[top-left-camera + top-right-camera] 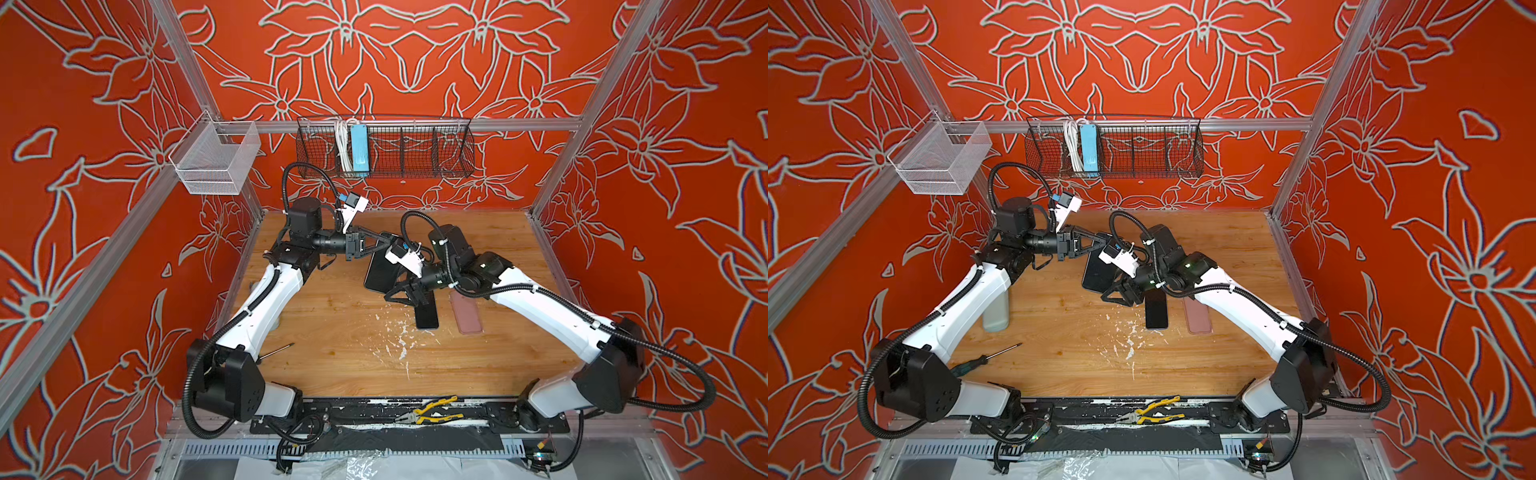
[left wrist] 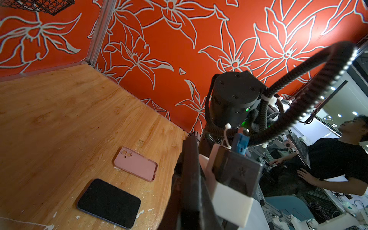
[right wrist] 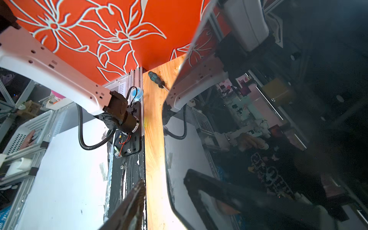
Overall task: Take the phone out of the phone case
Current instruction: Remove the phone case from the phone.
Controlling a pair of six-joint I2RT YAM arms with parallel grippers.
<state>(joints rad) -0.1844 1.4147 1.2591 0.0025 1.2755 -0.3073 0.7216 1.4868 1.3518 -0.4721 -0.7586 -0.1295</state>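
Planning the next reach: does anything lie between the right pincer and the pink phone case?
Yes. A small black flat phone lies on the wooden table between the right pincer and the dusty-pink soft phone case, beside the case without touching.

Robotics lab: aluminium-framed cell (image 1: 519,124), operator (image 2: 338,157) at laptop (image 2: 298,148).

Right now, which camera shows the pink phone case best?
Left wrist view: the whole phone case lies flat on the table, unobstructed, camera cutout visible. In both top views it is small, its far end hidden under the right arm. I cannot make it out in the right wrist view.
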